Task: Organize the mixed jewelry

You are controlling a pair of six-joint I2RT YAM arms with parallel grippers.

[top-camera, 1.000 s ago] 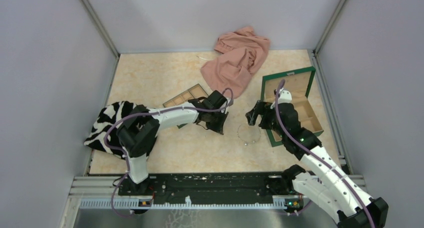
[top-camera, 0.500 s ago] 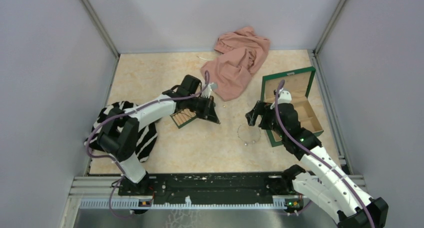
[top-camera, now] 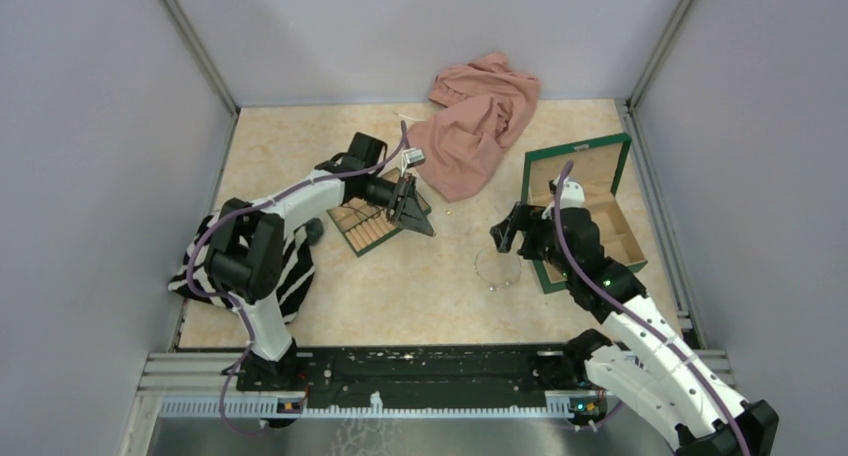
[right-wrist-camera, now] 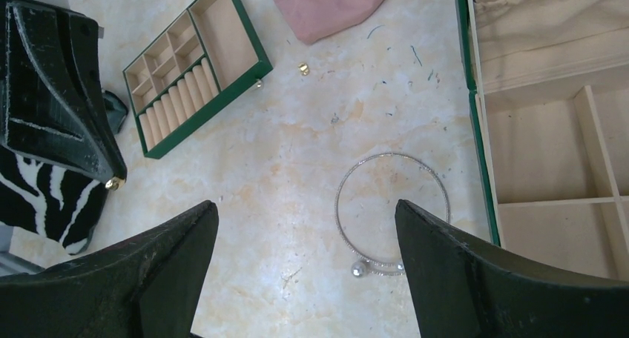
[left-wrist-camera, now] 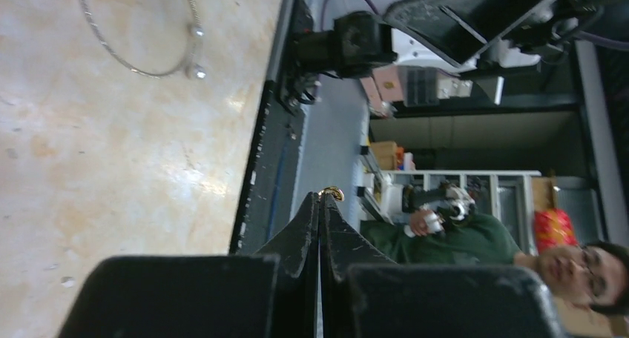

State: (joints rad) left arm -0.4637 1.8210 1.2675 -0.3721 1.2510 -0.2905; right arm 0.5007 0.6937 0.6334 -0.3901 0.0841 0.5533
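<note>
L gripper [left-wrist-camera: 320, 199]: jaws pressed together, pinching a tiny gold speck [left-wrist-camera: 331, 193] at the very tip. From overhead it sat over the far-right corner of the slotted tray [top-camera: 365, 226]. It pointed approx. level, so its wrist cam looked out past the near edge of the table [top-camera: 300, 146]. Whether it touched the tray: could not tell.

R gripper [right-wrist-camera: 305, 208]: jaws spread wide, nothing between them. It hung over the table just left of the green box [right-wrist-camera: 549, 130], whose lid stood open.

Chain necklace [right-wrist-camera: 392, 212]: lay flat on the table in a round loop, below the R gripper and slightly to the right of the gap in its wrist view. The bead end [right-wrist-camera: 360, 269] sat on the loop's near side. The loop was near the box's left wall, w/ a strip of bare table between.

A second gold speck [right-wrist-camera: 303, 69] lay loose on the table, between the pink cloth [right-wrist-camera: 326, 4] and the necklace, near the tray's corner.

Zebra-print cloth [top-camera: 250, 266]: at the table's left edge, under the L arm's elbow.
</note>
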